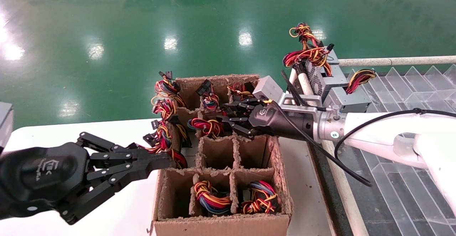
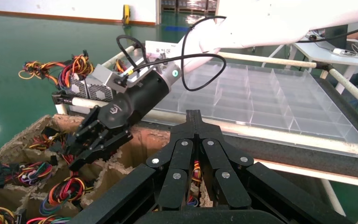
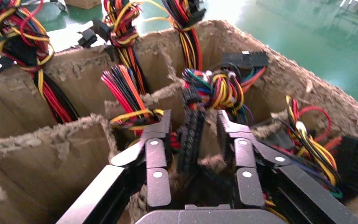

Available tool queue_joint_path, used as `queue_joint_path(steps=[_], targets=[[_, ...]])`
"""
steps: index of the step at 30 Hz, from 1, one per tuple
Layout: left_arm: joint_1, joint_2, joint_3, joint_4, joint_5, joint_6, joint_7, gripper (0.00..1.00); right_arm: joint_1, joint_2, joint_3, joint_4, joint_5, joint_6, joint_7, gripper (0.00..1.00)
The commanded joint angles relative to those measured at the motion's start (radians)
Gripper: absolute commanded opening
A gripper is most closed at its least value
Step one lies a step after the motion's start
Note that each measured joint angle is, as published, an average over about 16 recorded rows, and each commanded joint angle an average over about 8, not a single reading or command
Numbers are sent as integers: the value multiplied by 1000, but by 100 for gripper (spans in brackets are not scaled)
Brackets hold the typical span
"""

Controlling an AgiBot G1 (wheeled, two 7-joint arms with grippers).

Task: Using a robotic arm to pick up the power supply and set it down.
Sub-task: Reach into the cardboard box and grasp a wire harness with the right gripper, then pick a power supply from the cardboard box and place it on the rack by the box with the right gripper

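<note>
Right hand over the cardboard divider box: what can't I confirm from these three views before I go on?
- Right black multi-finger hand: whether it grips anything; in the right wrist view its fingers straddle a black plastic cable connector, contact unclear.
- Grey metal power supplies inside the brown cardboard divider box: bodies hidden by cell walls and red, yellow and black wire bundles.
- Left black hand: its arm is cut off by the head view's left edge.

Head view looks forward and down from above on the cardboard divider box (image 1: 221, 157) and white table (image 1: 89, 132), fairly near. Left wrist view looks along its closed left gripper (image 2: 194, 122) across the box toward the clear tray (image 2: 270, 98). Right wrist view sits close inside the box cells. All three share the box.
</note>
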Motion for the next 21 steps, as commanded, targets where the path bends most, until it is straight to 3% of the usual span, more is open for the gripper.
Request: queue_joint_path(steps=[1,21], targets=[[0,0,0,0,0,0,0,0,2,1,-2,-10,-3,-5,-5,0],[0,0,0,0,0,0,0,0,38,-1,2,-30,4,-53,-31,0]])
